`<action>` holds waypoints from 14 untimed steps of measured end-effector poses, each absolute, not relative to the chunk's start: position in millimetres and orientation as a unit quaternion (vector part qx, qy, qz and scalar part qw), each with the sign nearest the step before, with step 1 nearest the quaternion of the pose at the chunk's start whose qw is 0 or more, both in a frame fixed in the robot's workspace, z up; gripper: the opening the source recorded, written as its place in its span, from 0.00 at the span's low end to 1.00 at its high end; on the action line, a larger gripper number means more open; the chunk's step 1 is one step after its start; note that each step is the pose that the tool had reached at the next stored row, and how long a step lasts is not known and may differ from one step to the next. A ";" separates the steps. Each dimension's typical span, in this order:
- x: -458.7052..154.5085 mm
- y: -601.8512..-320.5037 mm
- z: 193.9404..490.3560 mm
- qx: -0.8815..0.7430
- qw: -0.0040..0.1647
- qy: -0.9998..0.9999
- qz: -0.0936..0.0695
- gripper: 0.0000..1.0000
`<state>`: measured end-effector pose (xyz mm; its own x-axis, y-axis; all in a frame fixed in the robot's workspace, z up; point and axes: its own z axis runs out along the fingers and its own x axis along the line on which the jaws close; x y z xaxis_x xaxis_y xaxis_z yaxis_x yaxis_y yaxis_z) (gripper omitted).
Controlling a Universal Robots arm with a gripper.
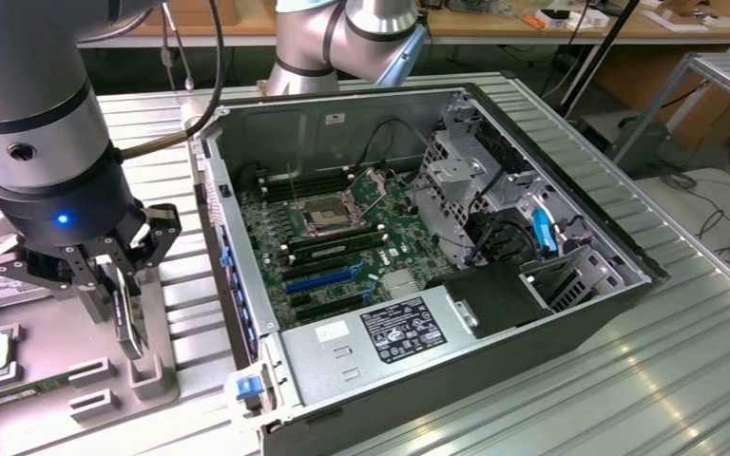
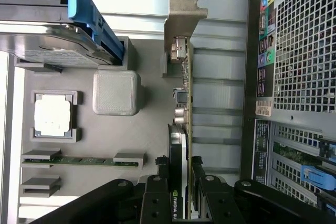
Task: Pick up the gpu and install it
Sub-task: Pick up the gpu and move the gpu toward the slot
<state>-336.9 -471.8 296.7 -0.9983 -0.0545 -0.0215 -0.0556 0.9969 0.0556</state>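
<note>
The room was a workshop, and a ribbed metal tabletop (image 1: 669, 380) held an open computer case (image 1: 492, 389) lying on its side. Next to the case, on the exterior view's left, sat a gray tray (image 1: 163, 385) with little stands for parts. The robot's hand (image 1: 109, 304) was low over this tray. Its two fingers (image 2: 197, 182) were pressed in on both sides of the gpu (image 1: 129, 318), so it looked like the hand had a firm hold of it. The gpu hung thin and on edge above the tray, with its silver end plate (image 2: 181, 19) pointing away from the hand. It looked to be out of its stand. So the grab looked done. The trip to the case and the push into a blue slot (image 1: 320, 280) were not yet done. A hard drive (image 2: 47, 40), a square chip (image 2: 52, 117) and a memory stick (image 2: 79, 160) lay in the tray.
</note>
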 end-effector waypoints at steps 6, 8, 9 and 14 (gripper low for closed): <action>-336.9 -471.8 299.5 -0.028 0.010 0.999 0.028 0.27; -336.9 -471.8 299.6 -0.028 0.010 0.999 0.028 0.27; -336.9 -471.8 299.6 -0.028 0.010 0.999 0.028 0.27; -336.9 -471.8 302.5 -0.028 0.010 0.999 0.028 0.27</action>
